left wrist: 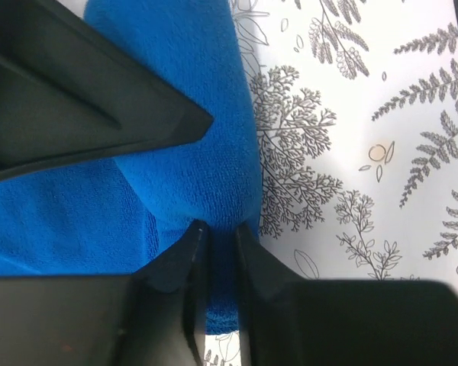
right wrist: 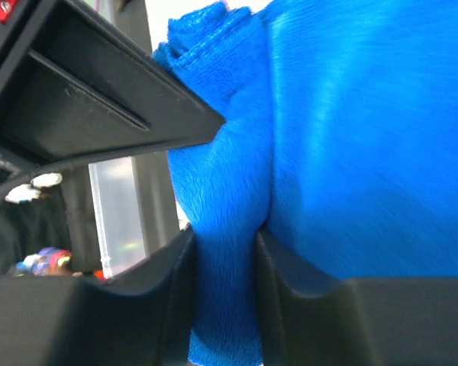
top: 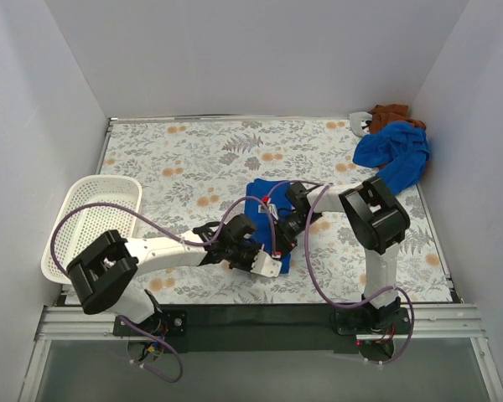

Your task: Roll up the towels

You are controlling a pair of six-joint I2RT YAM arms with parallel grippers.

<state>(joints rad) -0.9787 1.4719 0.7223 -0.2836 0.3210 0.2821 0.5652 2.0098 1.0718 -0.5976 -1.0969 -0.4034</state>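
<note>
Where both arms meet mid-table, blue towel (top: 258, 194) lies bunched. Left gripper (left wrist: 220, 232) clamped on its edge fold, right gripper (right wrist: 224, 238) pinching same cloth. Second towel (top: 394, 155) heaped far-right corner, touching brown cloth (top: 390, 113). White basket (top: 109, 181) at left edge. Floral tabletop (top: 193, 159) bare toward back; white walls (top: 251, 50) close around.

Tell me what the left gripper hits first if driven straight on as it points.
The blue towel: a fold sits pinched in the left gripper, so cloth comes first, then probably the tabletop.

2 blue towels (top: 258, 201) (top: 394, 151), 1 basket (top: 105, 179), 1 brown cloth (top: 390, 113).
</note>
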